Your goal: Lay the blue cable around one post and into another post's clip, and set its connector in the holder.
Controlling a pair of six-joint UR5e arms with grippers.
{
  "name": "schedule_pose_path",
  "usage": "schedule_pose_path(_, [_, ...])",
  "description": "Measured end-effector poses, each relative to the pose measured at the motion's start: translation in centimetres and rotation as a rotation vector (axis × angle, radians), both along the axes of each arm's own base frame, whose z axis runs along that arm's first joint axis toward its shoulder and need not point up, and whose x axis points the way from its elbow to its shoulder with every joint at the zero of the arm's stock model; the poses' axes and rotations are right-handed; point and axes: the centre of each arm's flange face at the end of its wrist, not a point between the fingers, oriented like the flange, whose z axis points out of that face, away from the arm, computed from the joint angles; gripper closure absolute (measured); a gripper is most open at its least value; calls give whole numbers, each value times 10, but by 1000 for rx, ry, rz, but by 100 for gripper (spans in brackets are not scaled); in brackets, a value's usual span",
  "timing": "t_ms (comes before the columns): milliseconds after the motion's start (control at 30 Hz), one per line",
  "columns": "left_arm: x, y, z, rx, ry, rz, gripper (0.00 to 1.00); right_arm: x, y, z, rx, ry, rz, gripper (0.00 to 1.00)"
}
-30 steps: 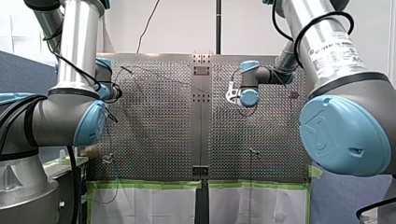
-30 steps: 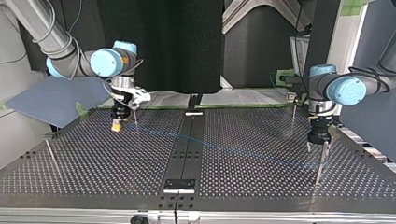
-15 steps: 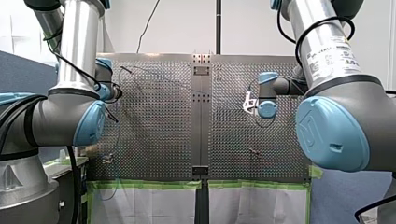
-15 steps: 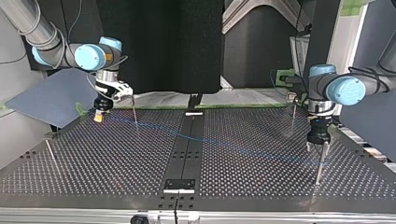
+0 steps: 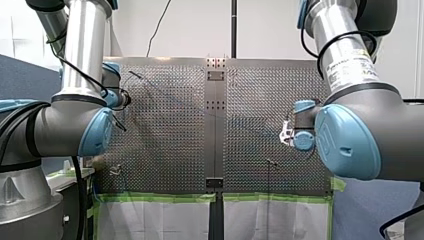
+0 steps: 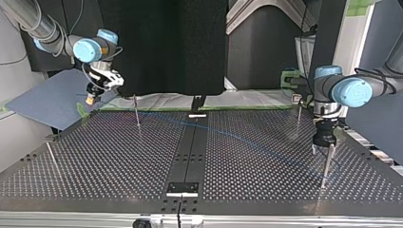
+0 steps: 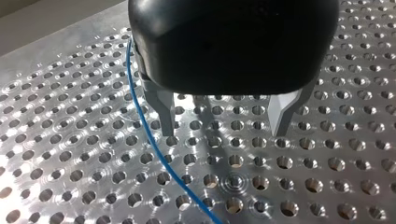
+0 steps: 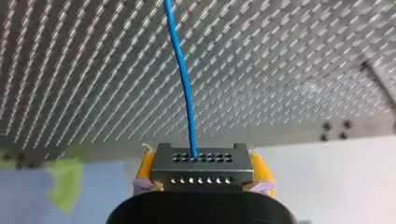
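Perforated metal table (image 6: 119, 156) fills the top view. At its far left, my right gripper (image 6: 90, 100) clamps the grey connector (image 8: 201, 168) between yellow pads (image 8: 145, 165). The blue cable (image 8: 185, 88) runs right across the table to my left gripper (image 6: 324, 149), whose fingers are spread and hold nothing.

Blue cable (image 8: 184, 88) too faint for me to trace in the front view, running off both wrist views' edges, lower part of the connector (image 8: 202, 173) hidden behind my right gripper (image 8: 202, 157).
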Motion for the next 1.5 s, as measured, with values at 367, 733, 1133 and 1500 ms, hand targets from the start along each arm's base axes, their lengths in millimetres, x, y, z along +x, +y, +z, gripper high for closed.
schedule_pose_path(367, [0, 0, 0, 1, 0, 0, 0, -54, 16, -54, 55, 17, -79, 100])
schedule_pose_path(733, [0, -1, 0, 1, 0, -5, 0, -57, 56, -104, 120, 19, -4, 100])
schedule_pose_path(1133, [0, -3, 0, 1, 0, -6, 0, -61, 49, -137, 152, -13, 68, 100])
schedule_pose_path(1500, [0, -4, 0, 3, 0, -7, 0, -100, 16, -169, 105, -89, 71, 100])
